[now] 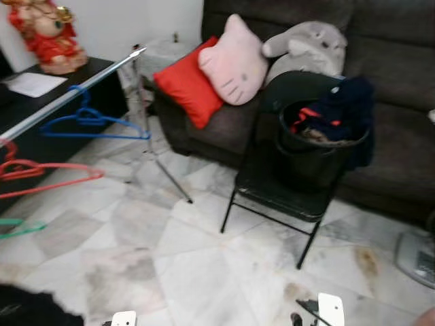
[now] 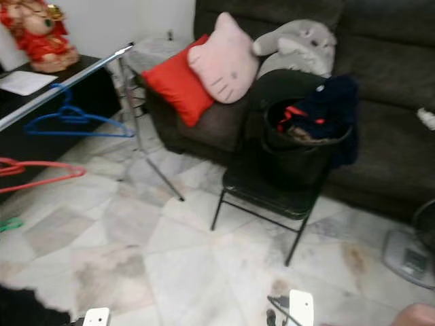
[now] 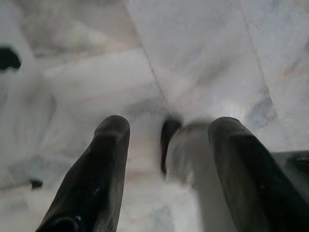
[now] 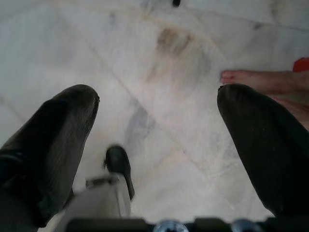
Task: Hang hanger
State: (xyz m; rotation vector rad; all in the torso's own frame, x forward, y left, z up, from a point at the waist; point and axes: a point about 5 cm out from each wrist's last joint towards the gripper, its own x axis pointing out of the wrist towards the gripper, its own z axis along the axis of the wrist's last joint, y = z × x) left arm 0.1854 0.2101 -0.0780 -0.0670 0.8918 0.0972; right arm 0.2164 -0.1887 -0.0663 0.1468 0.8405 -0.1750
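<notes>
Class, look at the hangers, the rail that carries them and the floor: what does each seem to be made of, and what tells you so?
The blue hanger and red hanger look like thin coated wire or plastic: slim rods, flat bright colour. The rail seems to be bare metal, silvery with a pale sheen. The floor looks like polished marble tile: grey-white veining, straight joints.

Basket (image 1: 319,146) on chair (image 1: 272,183), sofa (image 1: 380,102) behind, rail (image 1: 68,95) left.
</notes>
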